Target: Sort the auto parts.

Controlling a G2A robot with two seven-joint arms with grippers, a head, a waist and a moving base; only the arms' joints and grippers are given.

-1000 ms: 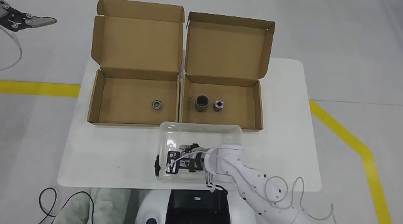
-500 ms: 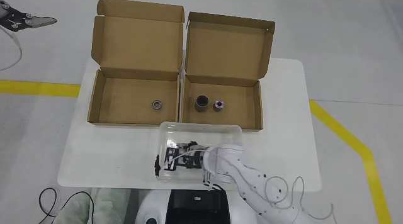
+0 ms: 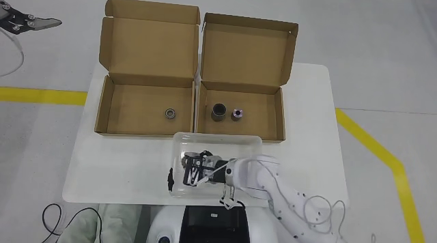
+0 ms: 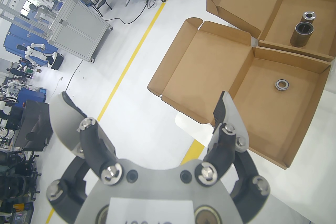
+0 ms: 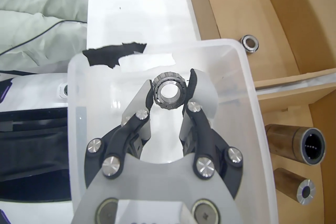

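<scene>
Looking down on a white table (image 3: 307,106) with two open cardboard boxes side by side along its far edge and a clear plastic bin (image 3: 249,140) at the middle of its near edge.

Inside the bin, right gripper (image 5: 170,86) clamped shut on a ribbed metal ring (image 5: 168,104), fingers pressing on opposite sides. Lifted off the bin floor.

In the left box (image 3: 109,117), a matching ring (image 3: 170,112). In the right box (image 3: 276,123), two metal cylinders (image 3: 218,111).

Off the table, past its far left corner, left gripper (image 4: 143,104) with fingers spread wide, holding nothing.

Judged as the pick-up step: gripped, not yet carried out. Next probably calls for lifting clear of the bin wall, crossing to the left box and letting go beside the matching ring.

On the left gripper's mount, a white label (image 4: 149,212), print cut off and unreadable. No legible writing on boxes or bin.
</scene>
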